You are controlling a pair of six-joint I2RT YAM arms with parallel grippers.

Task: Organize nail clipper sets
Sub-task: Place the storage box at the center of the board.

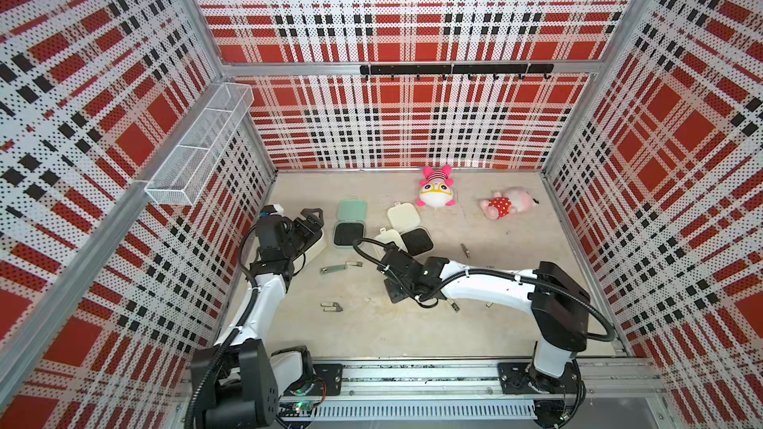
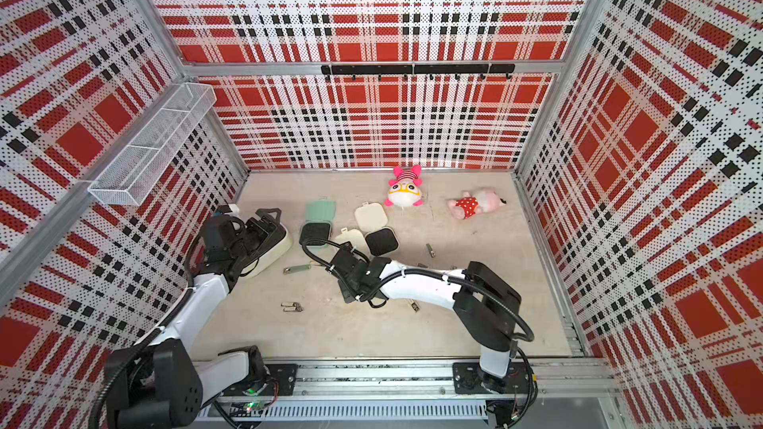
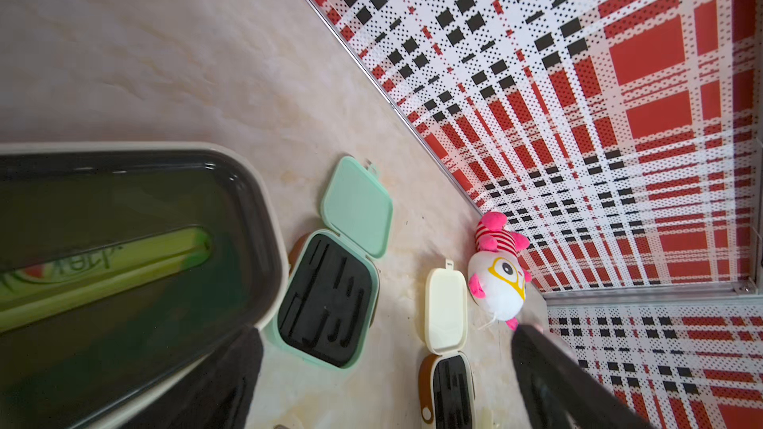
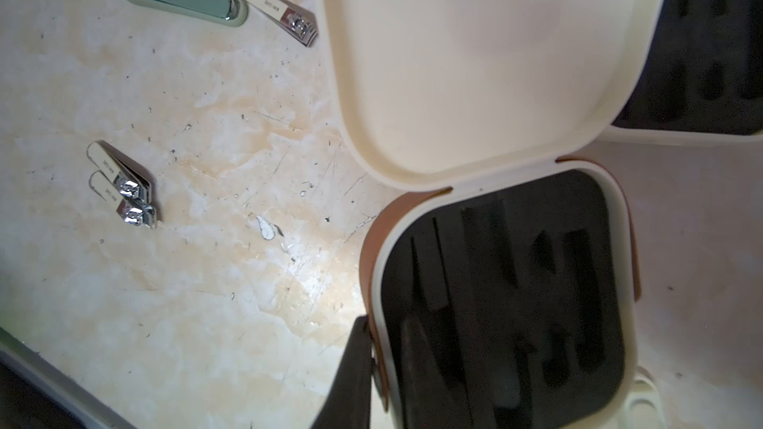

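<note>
right hand (image 4: 388, 321): clamped, as far as the wrist view shows, on the side wall of the near cream case (image 4: 623, 282). the case lies open on the bench (image 4: 206, 282), just beside the far cream case (image 1: 404, 216) and near the mint case (image 1: 350, 224).

left hand (image 1: 309, 224): jaws apart, empty, above the cream bin (image 3: 278, 249).

judged step: shifting the near case. recommend a slow, low drag; the thin wall may flex and the lid may flop.

cases: smooth matte plastic, rounded-square, black inserts with cut slots; the near one has a brown side band.

loose clippers (image 4: 124, 187): polished metal, flat, likely slippery.

bench: glossy, marbled, scratched.
</note>
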